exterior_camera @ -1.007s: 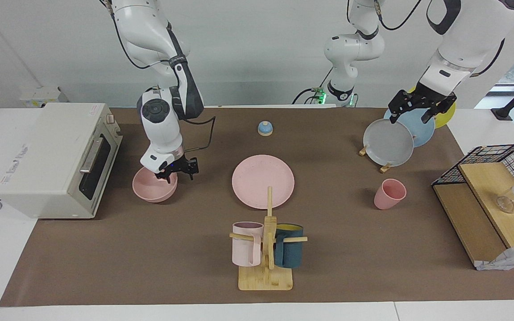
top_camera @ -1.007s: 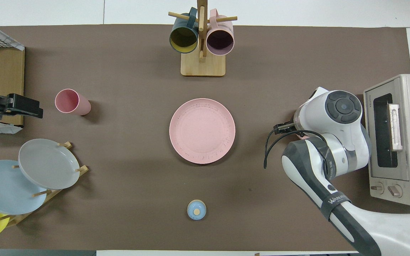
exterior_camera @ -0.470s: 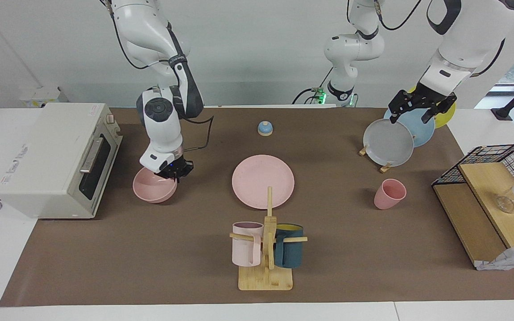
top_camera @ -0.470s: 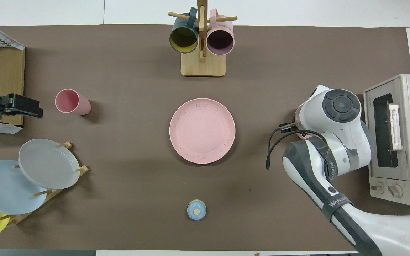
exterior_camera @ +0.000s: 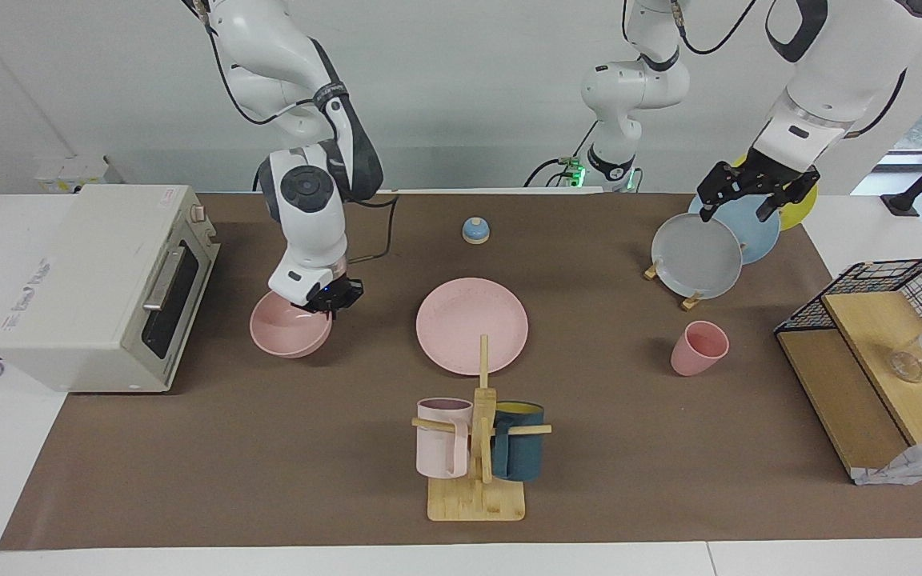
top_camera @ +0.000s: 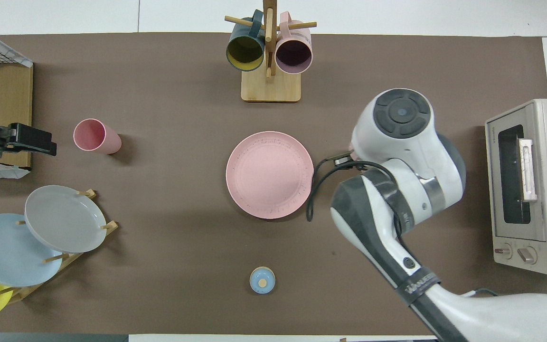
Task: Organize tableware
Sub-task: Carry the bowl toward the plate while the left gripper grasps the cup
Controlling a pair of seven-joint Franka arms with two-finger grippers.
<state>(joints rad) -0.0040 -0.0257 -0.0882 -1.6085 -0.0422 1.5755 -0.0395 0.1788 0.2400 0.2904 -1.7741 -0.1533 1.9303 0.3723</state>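
My right gripper [exterior_camera: 323, 299] is shut on the rim of the pink bowl [exterior_camera: 290, 326] and holds it just above the mat, between the toaster oven and the pink plate. In the overhead view the right arm hides the bowl and the gripper. The pink plate [exterior_camera: 472, 325] lies flat at the table's middle and also shows in the overhead view [top_camera: 269, 175]. The pink cup [exterior_camera: 698, 348] stands toward the left arm's end, also in the overhead view [top_camera: 97, 136]. My left gripper [exterior_camera: 753, 194] waits open and empty high above the table.
A toaster oven [exterior_camera: 101, 280] stands at the right arm's end. A mug tree [exterior_camera: 477, 448] with a pale pink and a dark blue mug stands farther from the robots than the plate. A rack with grey [exterior_camera: 697, 256], blue and yellow plates, a small blue bell [exterior_camera: 475, 230] and a wire-and-wood shelf [exterior_camera: 877, 336] are there too.
My right gripper closed on the bowl's rim, then raised it and carried it toward the pink plate. The left arm has not moved.
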